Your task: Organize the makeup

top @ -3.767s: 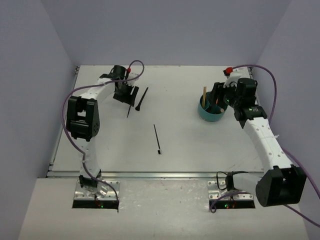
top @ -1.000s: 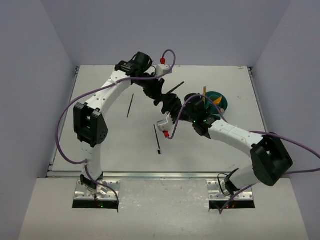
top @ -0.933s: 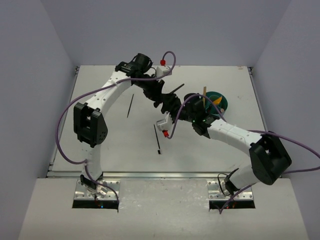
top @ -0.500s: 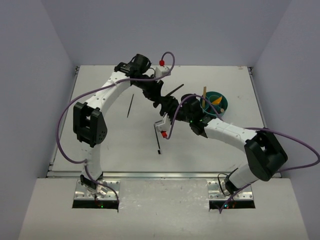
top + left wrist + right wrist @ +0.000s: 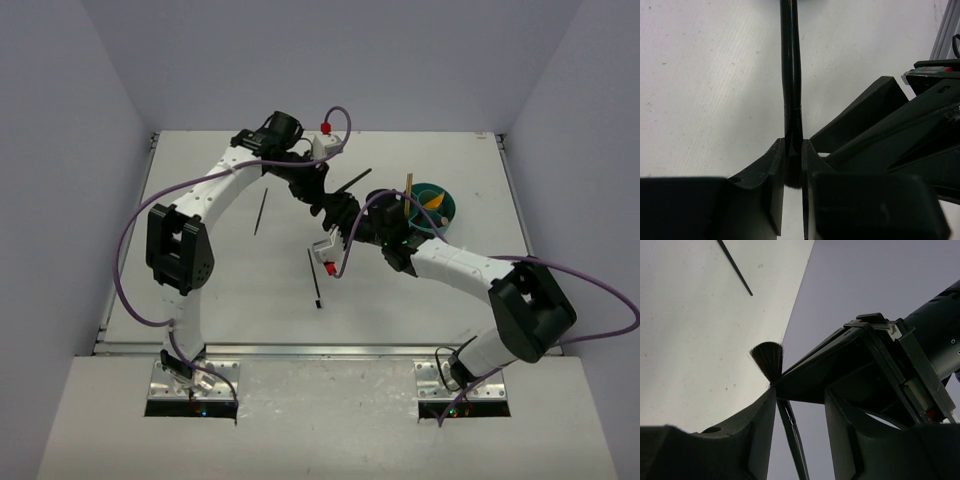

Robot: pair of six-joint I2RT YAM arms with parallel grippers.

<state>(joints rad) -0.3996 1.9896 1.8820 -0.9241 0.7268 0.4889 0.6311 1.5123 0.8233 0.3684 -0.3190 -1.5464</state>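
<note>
My left gripper [image 5: 792,145] is shut on a black brush [image 5: 791,75], gripping it at the bristle end, with the handle sticking out ahead. In the top view this brush [image 5: 355,178] hangs above the table's middle in the left gripper [image 5: 322,196]. My right gripper [image 5: 345,217] meets it there. Its jaws [image 5: 800,392] stand apart around the brush handle [image 5: 792,437], which lies against the left finger, with the bristles [image 5: 767,359] just beyond. Two thin black brushes [image 5: 260,212] [image 5: 314,277] lie on the table.
A teal round container [image 5: 447,211] stands at the right, holding a wooden stick [image 5: 407,190] and an orange wedge [image 5: 437,199]. The left gripper's body [image 5: 865,365] fills the right wrist view. One thin brush [image 5: 735,267] shows on the table there.
Earlier the arms were far apart; the left has carried the brush to the middle and the right has come to meet it. In the last second both barely shifted.
</note>
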